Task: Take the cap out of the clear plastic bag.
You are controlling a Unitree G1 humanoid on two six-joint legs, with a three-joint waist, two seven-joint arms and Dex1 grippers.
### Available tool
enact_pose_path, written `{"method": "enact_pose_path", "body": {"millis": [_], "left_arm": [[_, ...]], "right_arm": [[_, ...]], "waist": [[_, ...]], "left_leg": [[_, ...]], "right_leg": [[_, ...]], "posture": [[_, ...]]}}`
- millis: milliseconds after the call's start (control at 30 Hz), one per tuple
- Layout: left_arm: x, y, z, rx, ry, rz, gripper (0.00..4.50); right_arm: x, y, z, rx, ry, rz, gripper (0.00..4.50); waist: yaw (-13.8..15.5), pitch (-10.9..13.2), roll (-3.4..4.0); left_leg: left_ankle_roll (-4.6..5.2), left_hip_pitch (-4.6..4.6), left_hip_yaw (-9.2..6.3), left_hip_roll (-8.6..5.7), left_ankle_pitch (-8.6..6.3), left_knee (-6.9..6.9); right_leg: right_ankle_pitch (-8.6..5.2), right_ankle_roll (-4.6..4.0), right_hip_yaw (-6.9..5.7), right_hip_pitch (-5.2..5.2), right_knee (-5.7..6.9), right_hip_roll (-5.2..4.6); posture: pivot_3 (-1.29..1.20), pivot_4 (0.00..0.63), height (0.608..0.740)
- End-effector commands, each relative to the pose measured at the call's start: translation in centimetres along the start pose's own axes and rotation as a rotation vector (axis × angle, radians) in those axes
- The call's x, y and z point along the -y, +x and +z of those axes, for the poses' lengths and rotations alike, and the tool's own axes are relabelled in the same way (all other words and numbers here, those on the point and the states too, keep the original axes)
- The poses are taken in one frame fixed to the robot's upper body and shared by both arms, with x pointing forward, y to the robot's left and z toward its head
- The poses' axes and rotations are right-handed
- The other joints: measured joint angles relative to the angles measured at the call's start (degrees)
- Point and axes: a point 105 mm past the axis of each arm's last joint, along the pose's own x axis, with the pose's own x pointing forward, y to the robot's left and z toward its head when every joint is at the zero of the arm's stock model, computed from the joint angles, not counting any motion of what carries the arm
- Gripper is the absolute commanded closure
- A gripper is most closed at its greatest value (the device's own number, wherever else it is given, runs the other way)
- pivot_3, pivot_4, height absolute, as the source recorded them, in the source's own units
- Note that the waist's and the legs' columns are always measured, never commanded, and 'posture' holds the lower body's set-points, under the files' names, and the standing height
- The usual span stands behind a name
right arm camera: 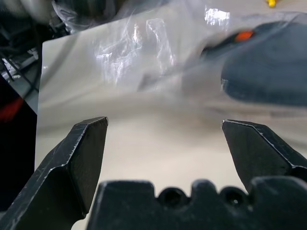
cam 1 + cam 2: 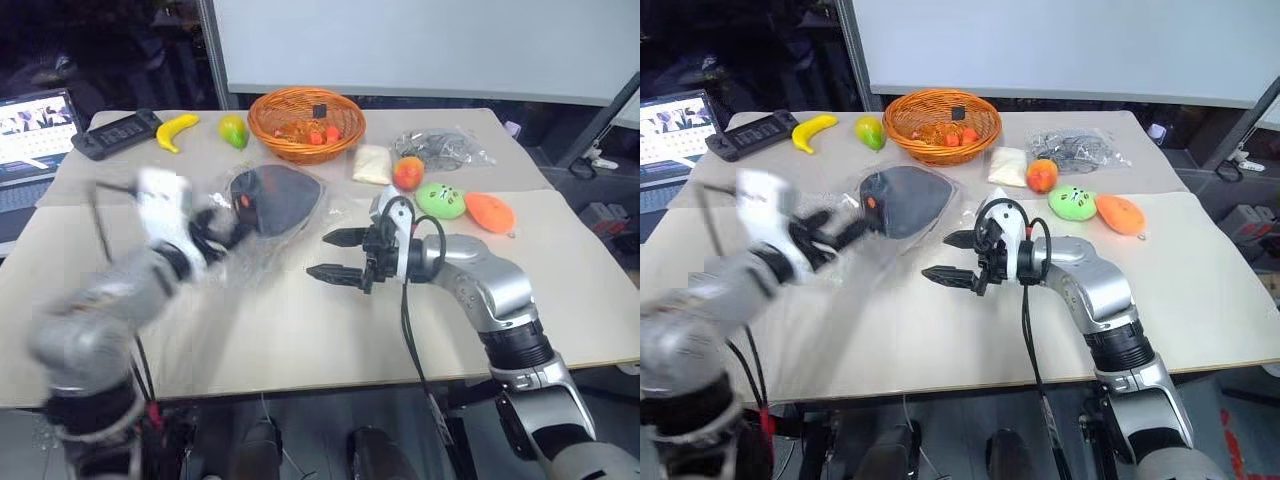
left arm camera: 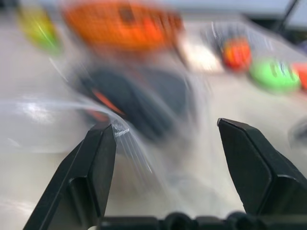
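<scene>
We are having trouble reading the left arm: it is smeared by motion in the head views, and the left gripper (image 3: 165,143) is sharp only from its own wrist camera, where its two black fingers are standing well apart with a fold of the clear plastic bag (image 2: 855,265) lying against one fingertip (image 3: 103,143). Whether that film is merely brushing the finger or caught on it, we cannot tell. The bag itself is hard to trace; we are picking it out mainly by glare and creases on the table in front of the left gripper. The cap (image 2: 902,200) is lying inside it, dark grey side showing with a small orange tag, just in front of the orange wicker basket (image 2: 943,122).

The right gripper (image 2: 955,257) is hovering over the table just beside the bag, pointing toward the left arm, its fingers spread wide and holding nothing.

The surface is a beige tabletop (image 2: 1200,300). Along its far side we are seeing a banana (image 2: 812,131), a green-yellow fruit (image 2: 870,131), a dark handheld device (image 2: 750,134), a smaller clear bag (image 2: 1075,148), a peach-like fruit (image 2: 1041,176) and green (image 2: 1075,203) and orange (image 2: 1122,214) toys. A laptop (image 2: 670,135) is cut off at the left edge, and a white board is standing behind the table.
</scene>
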Motion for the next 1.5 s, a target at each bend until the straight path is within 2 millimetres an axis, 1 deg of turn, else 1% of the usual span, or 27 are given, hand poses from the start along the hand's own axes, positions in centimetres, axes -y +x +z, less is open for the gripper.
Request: {"method": "enact_pose_path", "body": {"millis": [33,100,200,233,300,367,433,500,600,700,767,833,1000,1167,1267,1400,1467,1500], "left_arm": [[-2.8,-1.9,2.5,0.029,-0.001,0.076,0.98],[-3.5,-2.5,3.2,0.023,0.023,0.072,0.98],[-4.4,-2.8,3.4,0.004,0.075,0.107,0.98],[-4.7,-2.4,3.2,0.008,0.069,0.122,0.98],[-3.9,-0.7,2.1,0.003,0.032,0.084,0.98],[-1.4,2.1,0.0,-0.015,-0.076,0.006,0.98],[0.8,4.7,-2.5,-0.064,-0.187,-0.024,0.98],[2.0,6.3,-4.6,-0.109,-0.227,-0.017,0.98],[3.8,7.8,-7.1,-0.165,-0.230,-0.060,0.98],[4.0,9.0,-9.7,-0.254,-0.212,-0.027,0.98],[3.5,10.0,-10.8,-0.296,-0.258,0.034,0.98],[2.8,10.5,-11.3,-0.322,-0.273,0.099,0.98],[1.7,11.5,-11.3,-0.312,-0.273,0.226,0.98],[3.5,12.7,-12.9,-0.351,-0.318,0.223,0.98],[4.0,13.0,-13.5,-0.375,-0.334,0.216,0.98],[4.2,12.8,-14.0,-0.395,-0.341,0.211,0.98],[4.3,12.6,-14.3,-0.403,-0.349,0.211,1.49],[4.3,12.4,-14.4,-0.403,-0.347,0.212,1.59]], "right_arm": [[-1.5,-0.8,1.2,0.030,-0.041,0.086,0.00],[-1.9,-0.9,1.0,0.018,-0.044,0.119,0.00],[-2.0,-0.9,1.0,0.012,-0.048,0.125,0.00],[-1.8,-0.8,1.1,0.019,-0.044,0.115,0.00],[-1.5,-0.6,1.3,0.029,-0.040,0.097,0.00],[-1.3,-0.5,1.3,0.032,-0.039,0.088,0.00],[-1.3,-0.4,1.3,0.030,-0.040,0.086,0.00],[-1.4,-0.4,1.2,0.028,-0.040,0.083,0.00],[-1.4,-0.5,1.2,0.028,-0.036,0.077,0.00],[-1.4,-0.7,1.1,0.026,-0.033,0.068,0.00],[-1.3,-0.9,1.0,0.023,-0.031,0.058,0.00],[-1.4,-0.9,1.0,0.022,-0.030,0.053,0.00],[-1.3,-1.0,0.9,0.022,-0.028,0.045,0.00],[-1.3,-1.1,1.1,0.024,-0.034,0.044,0.00],[-1.2,-1.1,1.3,0.025,-0.040,0.042,0.00],[-1.1,-1.1,1.4,0.028,-0.045,0.038,0.00],[-1.1,-1.1,1.4,0.029,-0.045,0.037,0.00],[-1.1,-1.1,1.4,0.029,-0.045,0.036,0.00]], "waist": [[-0.2,0.0,0.01],[-0.1,0.0,-0.01],[-0.2,0.1,-0.11],[-0.2,0.1,-0.11],[0.1,0.1,-0.11],[0.5,0.1,-0.12],[1.5,0.1,-0.19],[1.5,0.2,-0.30],[0.8,0.2,-0.34],[0.7,0.2,-0.33],[0.8,0.2,-0.33],[1.0,0.2,-0.33],[1.2,0.2,-0.33],[1.3,0.2,-0.33],[1.2,0.2,-0.33],[1.2,0.2,-0.33],[1.2,0.2,-0.33],[1.2,0.2,-0.33]], "left_leg": [[0.00,0.03,0.01,-0.04,0.00,0.01],[0.00,0.03,-0.01,-0.04,0.00,0.02],[-0.01,0.04,-0.01,-0.03,0.00,0.07],[-0.01,0.04,0.00,-0.03,0.00,0.07],[-0.01,0.04,-0.01,-0.02,0.00,0.03],[-0.01,0.07,-0.01,-0.02,0.00,0.02],[-0.01,0.07,-0.01,-0.07,0.00,0.12],[0.00,-0.03,-0.02,-0.07,0.00,0.15],[0.00,-0.26,0.01,-0.07,0.00,0.12],[0.00,-0.24,0.02,-0.04,0.00,0.00],[0.00,-0.21,0.02,-0.04,0.01,0.06],[0.00,-0.17,0.00,-0.06,0.01,0.18],[0.00,-0.19,-0.02,-0.08,0.01,0.20],[0.00,-0.21,-0.02,-0.12,0.00,0.17],[0.00,-0.18,-0.03,-0.13,0.01,0.21],[0.00,-0.13,-0.03,-0.13,0.01,0.19],[0.00,-0.14,-0.03,-0.13,0.01,0.19],[0.00,-0.13,-0.03,-0.13,0.01,0.19]], "right_leg": [[-0.03,0.02,0.00,0.02,0.04,-0.06],[-0.03,0.02,-0.03,0.03,0.04,-0.06],[-0.02,0.02,-0.04,0.04,0.06,-0.05],[-0.02,0.01,-0.03,0.03,0.05,-0.06],[-0.02,0.00,-0.03,0.02,0.06,-0.06],[-0.02,-0.01,-0.04,0.04,0.07,-0.06],[-0.02,0.00,-0.06,0.09,0.08,-0.13],[0.02,0.03,-0.07,0.07,0.05,-0.12],[0.03,0.03,0.01,-0.24,0.07,-0.12],[0.03,0.00,0.03,-0.32,0.13,-0.09],[0.03,0.00,0.03,-0.29,0.18,-0.07],[0.03,0.00,-0.01,-0.17,0.18,-0.08],[0.04,0.04,-0.02,-0.12,0.11,-0.09],[0.04,0.04,-0.02,-0.12,0.08,-0.14],[0.05,0.04,-0.03,-0.07,0.10,-0.16],[0.04,0.05,-0.03,-0.05,0.12,-0.15],[0.04,0.05,-0.03,-0.05,0.11,-0.15],[0.04,0.05,-0.03,-0.05,0.11,-0.15]], "posture": [[0.00,0.150,0.740],[0.00,0.150,0.740],[0.00,0.150,0.740],[0.00,0.150,0.740],[0.00,0.150,0.740],[0.00,0.150,0.740],[0.00,0.150,0.740],[0.00,0.150,0.740],[0.00,0.150,0.740],[0.00,0.150,0.740],[0.00,0.150,0.740],[0.00,0.150,0.740],[0.00,0.150,0.740],[0.00,0.150,0.740],[0.00,0.150,0.740],[0.00,0.150,0.740],[0.00,0.150,0.740],[0.00,0.150,0.740]]}}
